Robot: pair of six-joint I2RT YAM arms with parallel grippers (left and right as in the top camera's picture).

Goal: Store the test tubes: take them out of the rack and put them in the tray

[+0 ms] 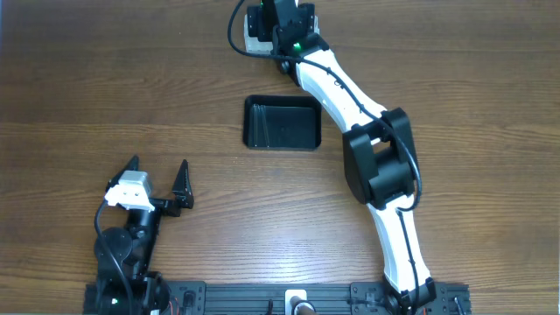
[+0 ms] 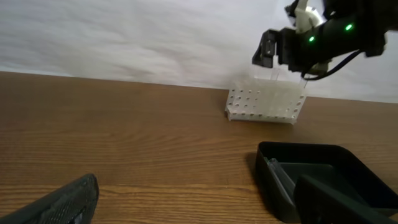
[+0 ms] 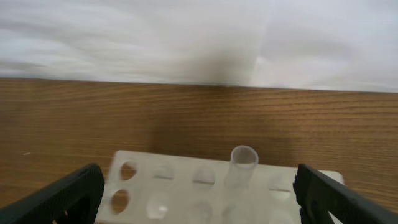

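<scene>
A white test tube rack (image 3: 186, 186) stands at the table's far edge, also seen as rack (image 1: 255, 44) and rack (image 2: 266, 102). One clear test tube (image 3: 242, 165) stands upright in it. My right gripper (image 3: 199, 208) hovers open just above the rack, with the tube between and a little ahead of its fingers (image 3: 65, 196); it is the right gripper (image 1: 273, 22) and right gripper (image 2: 287, 46). The black tray (image 1: 282, 140) lies in the middle of the table, with faint clear shapes along its left side. My left gripper (image 1: 159, 178) rests open near its base, holding nothing.
The wooden table (image 1: 455, 70) is bare around the tray and the rack. A white wall (image 2: 124, 31) rises right behind the rack. The right arm (image 1: 350, 96) stretches diagonally past the tray's right side.
</scene>
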